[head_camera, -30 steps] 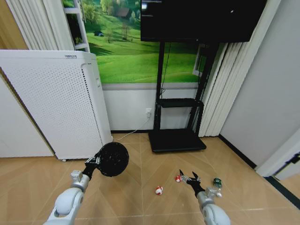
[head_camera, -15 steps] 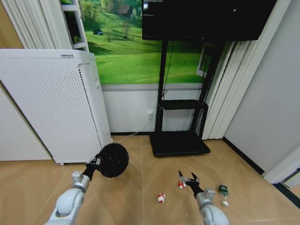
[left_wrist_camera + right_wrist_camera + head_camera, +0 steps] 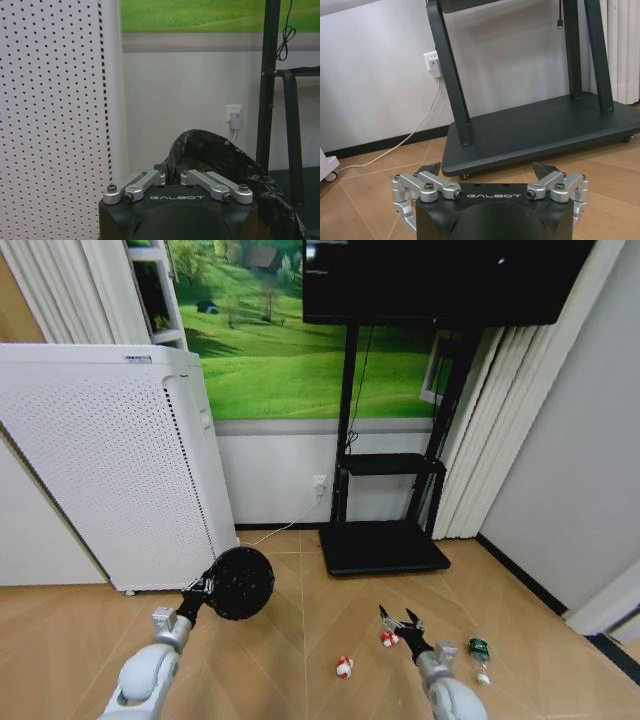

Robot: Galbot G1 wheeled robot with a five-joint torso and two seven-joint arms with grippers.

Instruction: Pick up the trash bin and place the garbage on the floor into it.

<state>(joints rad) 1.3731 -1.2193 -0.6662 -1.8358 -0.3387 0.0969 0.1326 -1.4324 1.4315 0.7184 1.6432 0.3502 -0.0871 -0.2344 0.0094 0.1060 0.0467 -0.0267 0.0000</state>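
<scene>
My left gripper (image 3: 201, 592) is shut on the rim of the black mesh trash bin (image 3: 242, 583) and holds it off the floor (image 3: 285, 665), tipped on its side. In the left wrist view the fingers (image 3: 150, 178) pinch the bin's lined rim (image 3: 220, 157). My right gripper (image 3: 400, 621) hangs open and empty above the floor; its fingertips (image 3: 431, 168) stand wide apart. The garbage lies below it. One red-and-white scrap (image 3: 388, 638) is just under the gripper, another (image 3: 344, 667) lies to its left, and a green bottle (image 3: 479, 650) lies to its right.
A tall white perforated air purifier (image 3: 110, 460) stands at the left against the wall. A black TV stand (image 3: 383, 545) with a flat base stands straight ahead, a white cable (image 3: 285, 522) running to a wall socket. Pale curtains (image 3: 470, 440) and a wall close the right side.
The whole picture has shifted as the camera moved, so the garbage sits a little lower and farther right. Both arms keep their pose, the left still holding the bin.
</scene>
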